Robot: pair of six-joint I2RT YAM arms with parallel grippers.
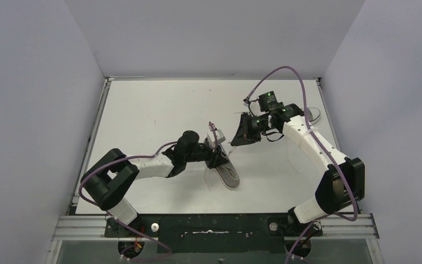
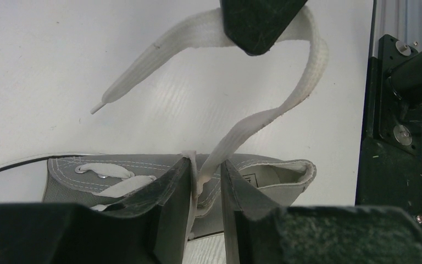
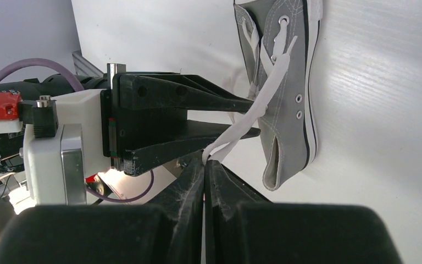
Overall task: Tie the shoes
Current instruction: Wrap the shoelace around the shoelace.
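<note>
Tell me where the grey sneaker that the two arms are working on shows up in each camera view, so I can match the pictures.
Top external: grey sneaker at mid-table, just below the arm tips.
Left wrist: sneaker low across the picture, behind that camera's own fingers.
Right wrist: sneaker at upper right, sole edge to the right.
Shared landmark: right pincer, shut on the white lace.
</note>
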